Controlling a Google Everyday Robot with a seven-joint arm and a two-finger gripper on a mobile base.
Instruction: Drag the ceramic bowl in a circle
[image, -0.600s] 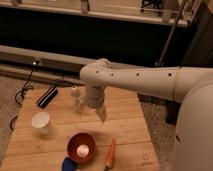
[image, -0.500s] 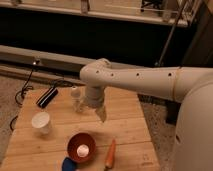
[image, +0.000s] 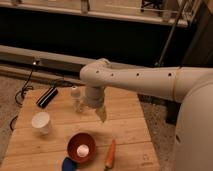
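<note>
The ceramic bowl (image: 81, 147), round, shallow and red-brown, sits on the wooden table (image: 130, 130) near its front edge, with a small white object inside it. My gripper (image: 101, 115) hangs from the white arm above the table's middle, up and to the right of the bowl, apart from it and holding nothing that I can see.
A white cup (image: 41, 122) stands at the left. A clear plastic bottle (image: 76, 98) stands just left of the gripper. A black object (image: 47, 97) lies at the back left. A carrot (image: 110, 154) lies right of the bowl, a blue object (image: 68, 164) at its front.
</note>
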